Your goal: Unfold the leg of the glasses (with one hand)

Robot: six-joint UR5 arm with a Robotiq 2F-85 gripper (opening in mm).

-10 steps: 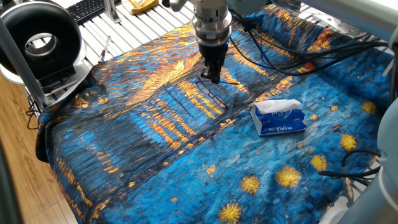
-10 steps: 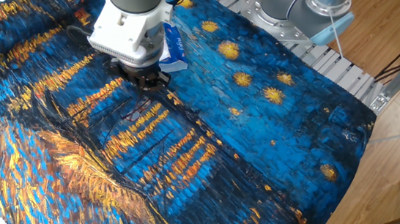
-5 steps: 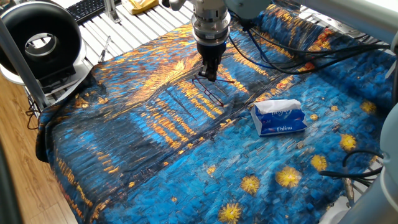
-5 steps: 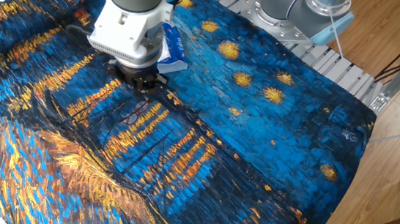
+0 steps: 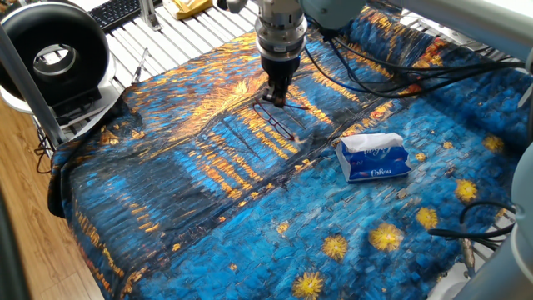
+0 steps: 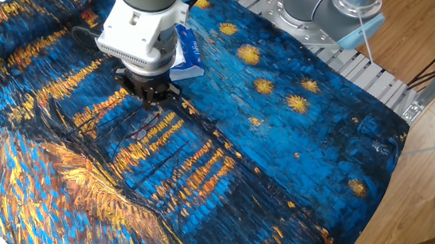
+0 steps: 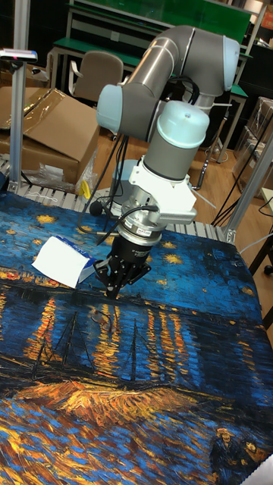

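**A:** Starting from the tissue pack [image 5: 374, 157] as the fixed mark: what lies furthest to its left in the one fixed view?

**B:** A black ring-shaped device [image 5: 55, 52] sits well to the pack's left, off the cloth's edge. Between it and the pack spreads the painted cloth [image 5: 208, 217], blue with orange streaks and yellow stars, covering the table.

**A:** And the glasses?

**B:** The glasses [image 5: 281, 122] are to the left of the pack and a little further back, near it but clearly apart. The thin dark-red frame is hard to pick out against the pattern; one leg appears to angle off toward the pack.

**A:** Where is the hand?

**B:** The hand [image 5: 276, 98] points straight down at the back end of the glasses, left of the pack. Its fingertips are right at the frame.

**A:** Is it gripping anything?

**B:** The black fingers look drawn close together, with hardly any gap. Whether they pinch part of the frame I cannot tell; the tips and the thin wire blend together.

**A:** The other fixed view?

**B:** There the hand [image 6: 145, 96] hangs just in front of the pack [image 6: 186, 51], tips down well above the cloth [image 6: 279, 144]. The glasses [image 6: 143, 124] show only as faint dark lines below the tips.

**A:** The tall view?

**B:** The pack [image 7: 67, 261] lies left, the hand [image 7: 114, 289] just right of it, tips well above the cloth [image 7: 152, 379].
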